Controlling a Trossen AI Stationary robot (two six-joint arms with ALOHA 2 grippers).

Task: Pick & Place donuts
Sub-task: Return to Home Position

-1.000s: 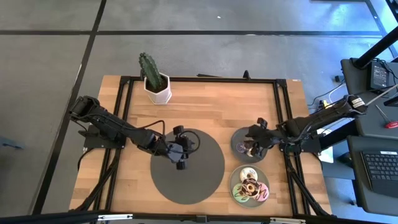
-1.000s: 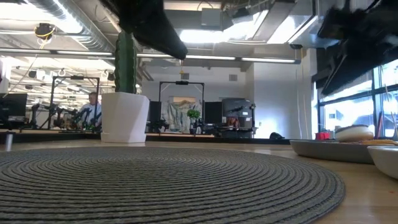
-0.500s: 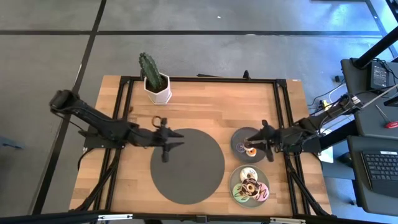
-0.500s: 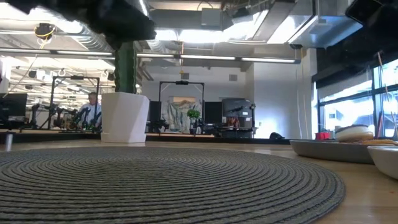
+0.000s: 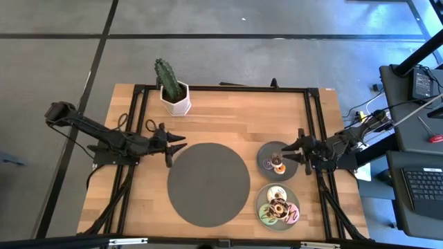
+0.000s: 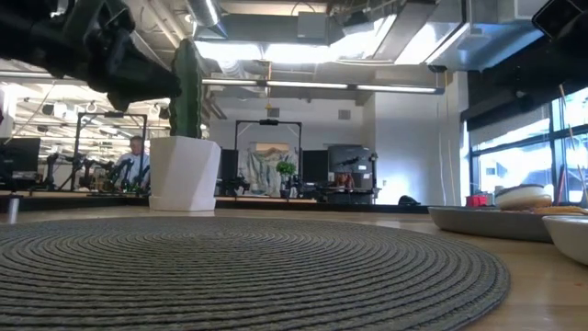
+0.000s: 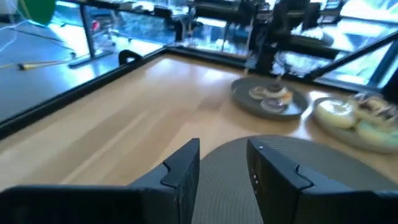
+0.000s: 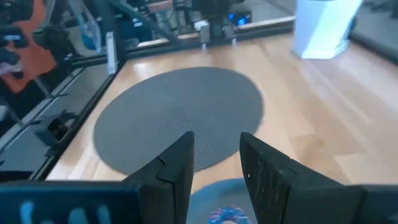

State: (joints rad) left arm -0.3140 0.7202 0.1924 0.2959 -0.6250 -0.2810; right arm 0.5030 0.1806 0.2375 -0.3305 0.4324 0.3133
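Note:
The high view shows two grey plates at the table's right. The far plate (image 5: 266,153) holds a mini purple donut (image 5: 267,164) and a mini orange donut (image 5: 278,167). On the near plate (image 5: 260,205) lie several larger iced donuts (image 5: 278,206). My right gripper (image 5: 294,153) is open and hovers at the far plate's right rim. My left gripper (image 5: 173,146) is open at the left rim of the dark round mat (image 5: 208,183). In the left wrist view the open fingers (image 7: 183,171) frame the mat (image 7: 273,155), with the far plate (image 7: 242,98) beyond.
A cactus in a white pot (image 5: 173,93) stands near the table's far edge, left of centre; it also shows in the low view as the pot (image 6: 184,173). Black frame rails (image 5: 313,124) run along the table's sides. Bare wood lies between the mat and the far edge.
My left gripper has drawn back from over the mat's middle toward the table's left edge and now stands at the mat's left rim. My right gripper has risen a little and is still at the far plate.

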